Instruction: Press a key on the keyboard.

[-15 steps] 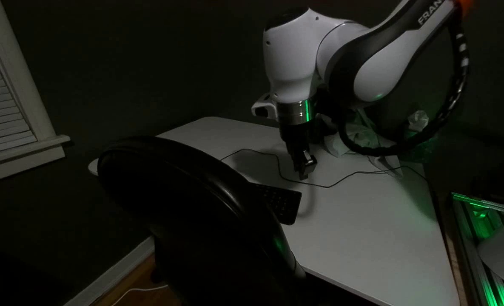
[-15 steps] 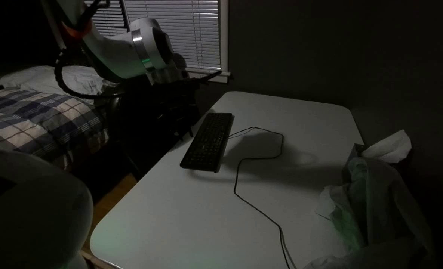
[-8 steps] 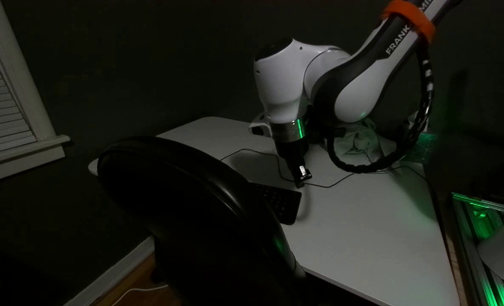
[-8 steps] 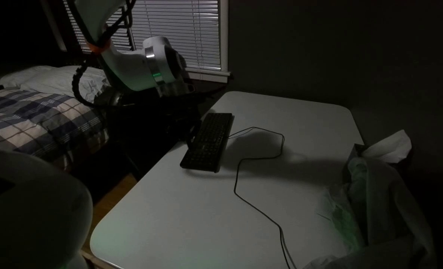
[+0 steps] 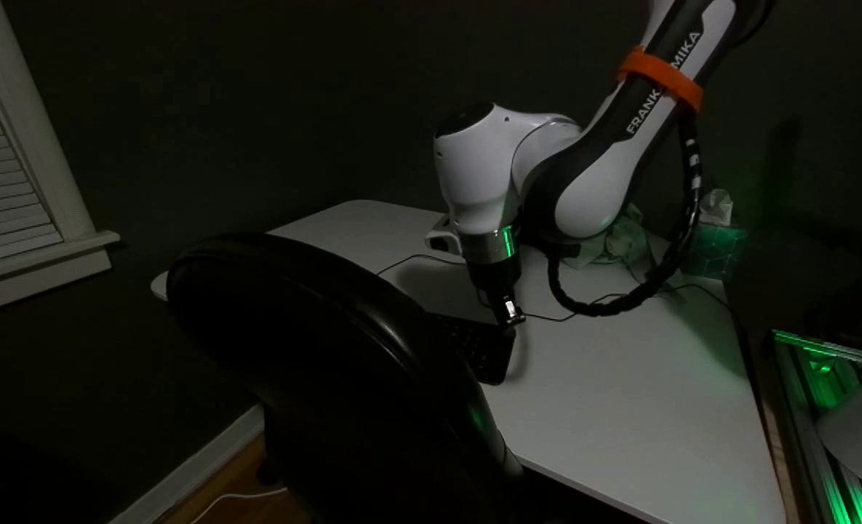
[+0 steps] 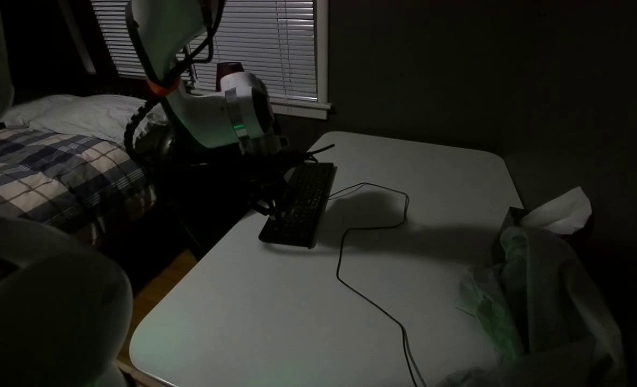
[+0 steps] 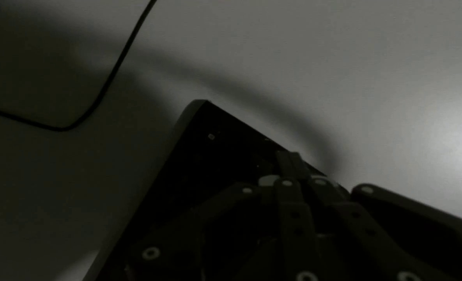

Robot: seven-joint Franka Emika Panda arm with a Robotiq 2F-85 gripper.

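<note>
Your gripper (image 7: 290,157) is clenched tip to tip; the keyboard (image 6: 306,202) sits right under it; can't really tell if you're touching it though.

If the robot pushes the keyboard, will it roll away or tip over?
Probably neither: the keyboard is low and flat. It's straight-sided, so likely stiff. A sideways shove might slide it, since the table looks smooth.

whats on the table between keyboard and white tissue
In an exterior view, a dark cable bends across the table between the keyboard and tissue.
</note>
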